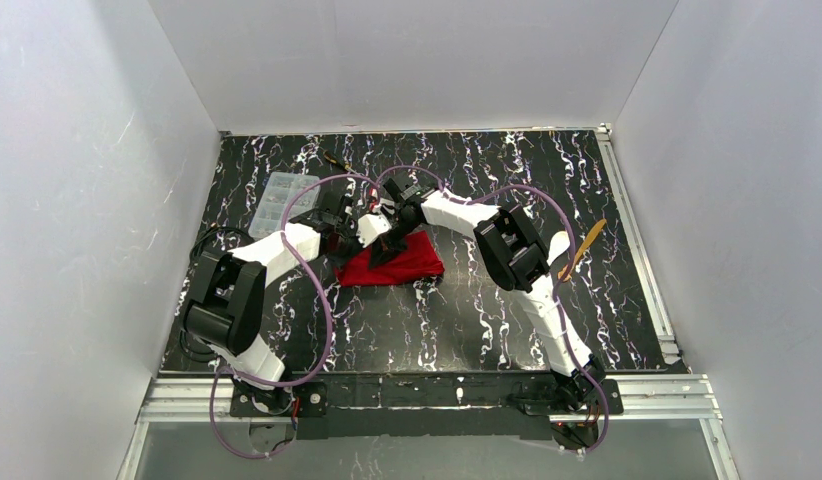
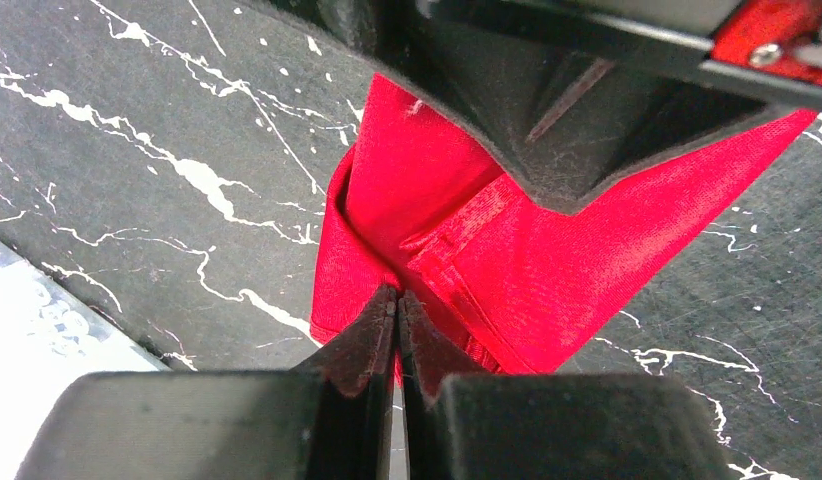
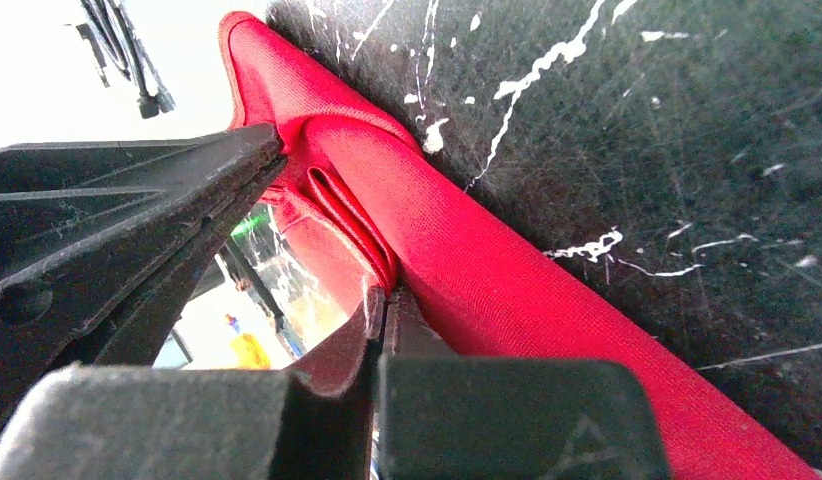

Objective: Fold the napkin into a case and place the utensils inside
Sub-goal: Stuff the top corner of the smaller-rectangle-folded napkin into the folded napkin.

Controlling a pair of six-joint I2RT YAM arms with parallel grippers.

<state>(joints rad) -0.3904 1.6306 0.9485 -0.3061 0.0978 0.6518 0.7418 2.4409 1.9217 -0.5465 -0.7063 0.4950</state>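
- Near the table's centre, a little toward 11 o'clock, the bright red, slightly shiny, creased cloth napkin (image 1: 412, 262) lay on the black, white-veined tabletop (image 1: 467, 320). It was gathered into a layered wedge with one diagonal edge. I judged the case only half made.
- At the cloth's 10 o'clock end, the left gripper (image 2: 397, 300) had its jaws pressed together on a hemmed fold, with red showing between the pads. That pinch seemed meant to keep the stacked layers from sliding apart.
- From 2 o'clock, the right gripper (image 3: 384, 295) was likewise clamped tight on a rolled edge of the same cloth. Its tips sat just beside the other arm's. The pairing probably let one arm anchor the crease while the other drew it flat.
- Out at 3 o'clock, well apart from the cloth, lay the slender yellow-gold utensil (image 1: 584, 250), likely left clear of the folding. The white spoon lay just to its left.
- At 10 o'clock sat the clear plastic compartment box (image 1: 287, 197). Beyond it, toward 11 o'clock, lay the thin black-and-yellow tool (image 1: 337, 160). Both were off the cloth.
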